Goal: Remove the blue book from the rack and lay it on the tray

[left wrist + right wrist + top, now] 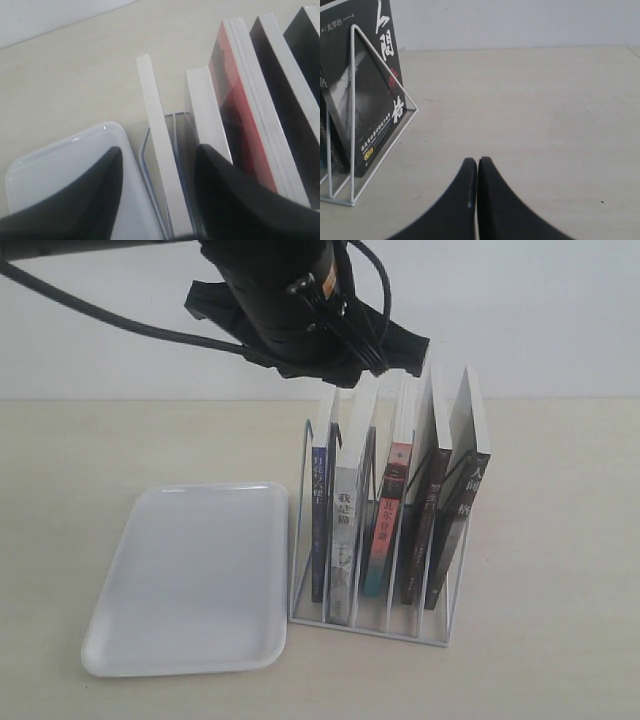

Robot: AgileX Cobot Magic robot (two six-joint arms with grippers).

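Note:
The blue book (pixel 319 508) stands upright in the leftmost slot of the white wire rack (pixel 368 626), its dark blue spine facing out. In the left wrist view its pale page edge (pixel 156 165) runs between my two dark fingers (pixel 95 195). My left gripper (pixel 160 149) hovers over the book's top, open, with a gap on each side of the book. In the exterior view the left gripper (pixel 338 378) hangs just above the rack. The white tray (pixel 190 575) lies flat to the left of the rack. My right gripper (pixel 477 161) is shut on nothing, low over the table.
Other books fill the remaining slots: a white-spined one (pixel 343 540), a red and teal one (pixel 388 525) and two black ones (pixel 455 525). The black-covered book (pixel 367 95) and the rack's wire end (pixel 352 115) stand ahead and to the left of the right gripper. A pale wall rises behind the table.

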